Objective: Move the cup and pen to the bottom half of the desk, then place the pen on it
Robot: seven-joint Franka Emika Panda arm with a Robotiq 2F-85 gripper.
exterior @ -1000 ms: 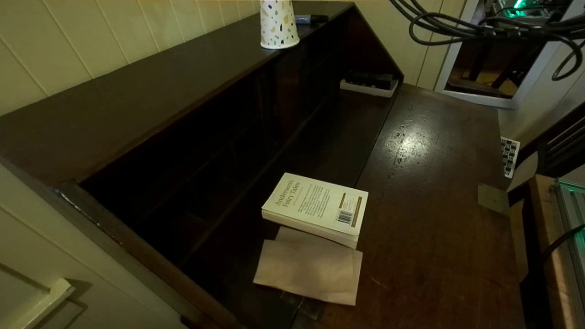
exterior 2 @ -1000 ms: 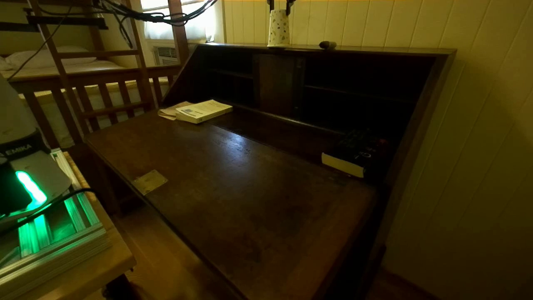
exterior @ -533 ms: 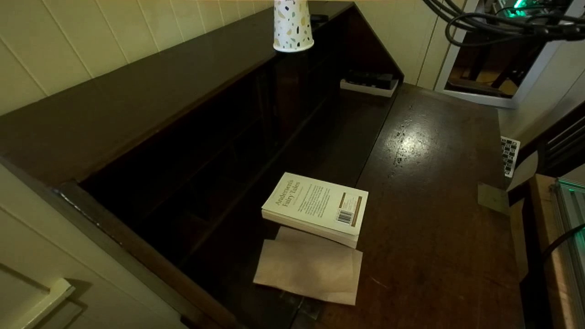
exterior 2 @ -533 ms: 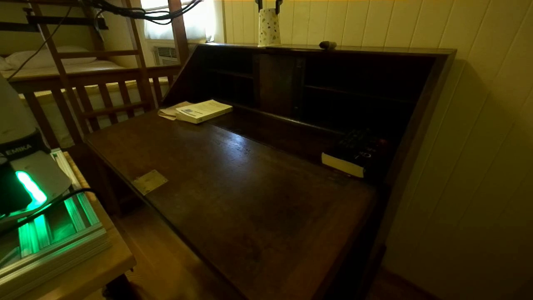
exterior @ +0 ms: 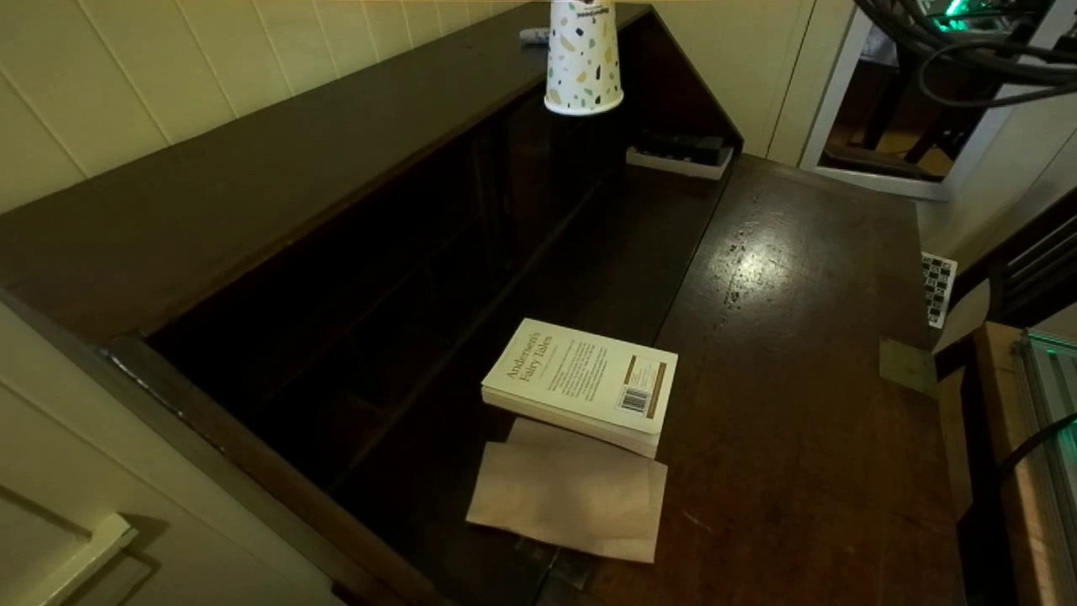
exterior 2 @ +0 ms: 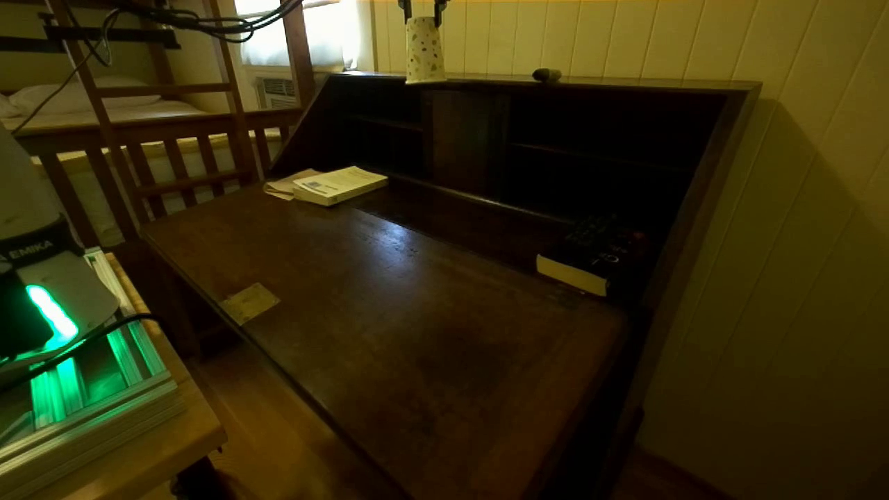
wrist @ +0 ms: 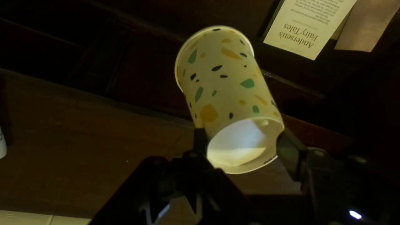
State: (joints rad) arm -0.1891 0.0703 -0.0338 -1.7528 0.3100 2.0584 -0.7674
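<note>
Cream grooved wall [exterior 2: 597, 42]; glossy dark-wood desk [exterior 2: 417, 333]. Your gripper [wrist: 242, 145]: clamped on inverted, tapered, speckled paper cup [wrist: 223, 84] near far ledge [exterior 2: 625, 84]; in an exterior view, cylindrical pen [exterior 2: 546, 75] lying on that ledge, right of the cup.

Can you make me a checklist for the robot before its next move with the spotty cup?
1. The pincer grips the cup: ok, jaws on both sides.
2. The cup's wide end points down, so it should stand well: ok.
3. The cup's rim is well clear of the top ledge: cannot tell how big the gap is.
4. The cup is down on the lower half of the desk: not ok, it hangs up high.
5. The pen is down there too: not ok, it lies on the top ledge.
</note>
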